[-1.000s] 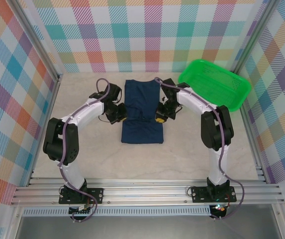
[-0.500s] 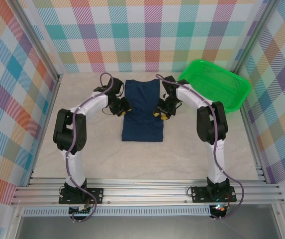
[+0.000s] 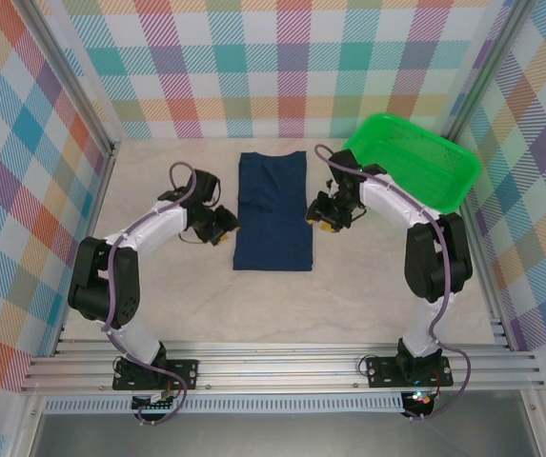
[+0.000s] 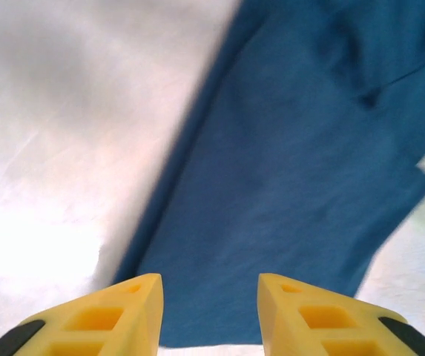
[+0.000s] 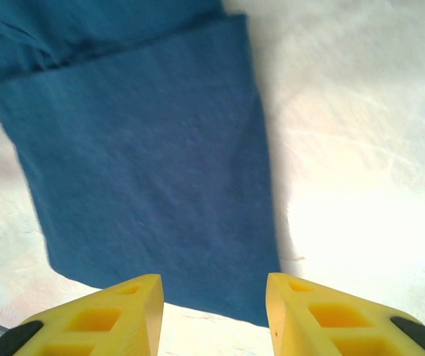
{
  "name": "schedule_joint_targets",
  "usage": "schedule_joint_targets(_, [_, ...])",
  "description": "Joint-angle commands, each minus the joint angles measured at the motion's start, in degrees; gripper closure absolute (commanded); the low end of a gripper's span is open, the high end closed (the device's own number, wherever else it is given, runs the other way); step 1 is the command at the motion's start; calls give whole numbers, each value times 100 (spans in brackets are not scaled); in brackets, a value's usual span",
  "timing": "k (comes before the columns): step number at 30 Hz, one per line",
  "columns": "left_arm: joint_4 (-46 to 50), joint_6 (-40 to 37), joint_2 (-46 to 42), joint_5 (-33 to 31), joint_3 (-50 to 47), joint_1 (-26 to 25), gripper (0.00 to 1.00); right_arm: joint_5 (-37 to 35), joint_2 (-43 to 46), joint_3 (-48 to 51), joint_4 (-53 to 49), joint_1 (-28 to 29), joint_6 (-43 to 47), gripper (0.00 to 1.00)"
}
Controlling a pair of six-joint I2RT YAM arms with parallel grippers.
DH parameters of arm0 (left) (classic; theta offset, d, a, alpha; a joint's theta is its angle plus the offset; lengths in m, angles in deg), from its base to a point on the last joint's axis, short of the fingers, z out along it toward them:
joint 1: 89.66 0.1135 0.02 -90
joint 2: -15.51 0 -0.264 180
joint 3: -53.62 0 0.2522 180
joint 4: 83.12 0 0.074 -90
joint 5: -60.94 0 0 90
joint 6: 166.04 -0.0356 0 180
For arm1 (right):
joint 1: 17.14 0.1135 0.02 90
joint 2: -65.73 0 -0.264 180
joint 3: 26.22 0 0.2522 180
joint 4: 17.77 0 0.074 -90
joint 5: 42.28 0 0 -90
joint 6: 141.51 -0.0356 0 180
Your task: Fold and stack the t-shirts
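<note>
Navy t-shirt (image 3: 273,211) lies flat on the middle of the worktop (image 3: 158,305), its sides already folded in to make one long narrow panel; by my judgement you have the crosswise fold and the stacking left. Your left jaws and right jaws flank it, one just off each long edge, both partly open and holding nothing. No print shows on the cloth, and the green basket (image 3: 415,162) holds no more shirts.

The t-shirt (image 3: 273,211) is dark blue. The mesh basket (image 3: 411,157) at upper right is bright green. The table (image 3: 349,295) is pale cream. The walls (image 3: 292,67) are rainbow checks.
</note>
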Motion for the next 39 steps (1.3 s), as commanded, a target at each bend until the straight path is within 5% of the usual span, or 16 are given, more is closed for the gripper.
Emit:
schedule_joint_targets(1, [22,268,-260,270,-453,-77,57,35,66,407,71,79,-110,58])
schedule_joint_targets(15, [-513,223,-57,331,-1072,-680,54,628,723,2106,878,228,-801,51])
schedule_joint_targets(21, [-502,218,125,26,-1230,-830,85,759,587,2103,1046,307,-934,50])
schedule_joint_targets(29, [-536,195,107,-113,-1206,-848,100,751,104,1709,941,635,-1061,52])
schedule_joint_targets(36, [-356,193,-371,-214,-1298,-856,100,389,-217,1316,676,694,-976,64])
schedule_joint_targets(39, [-107,226,-845,-426,-1265,-848,87,283,-292,1236,573,711,-922,73])
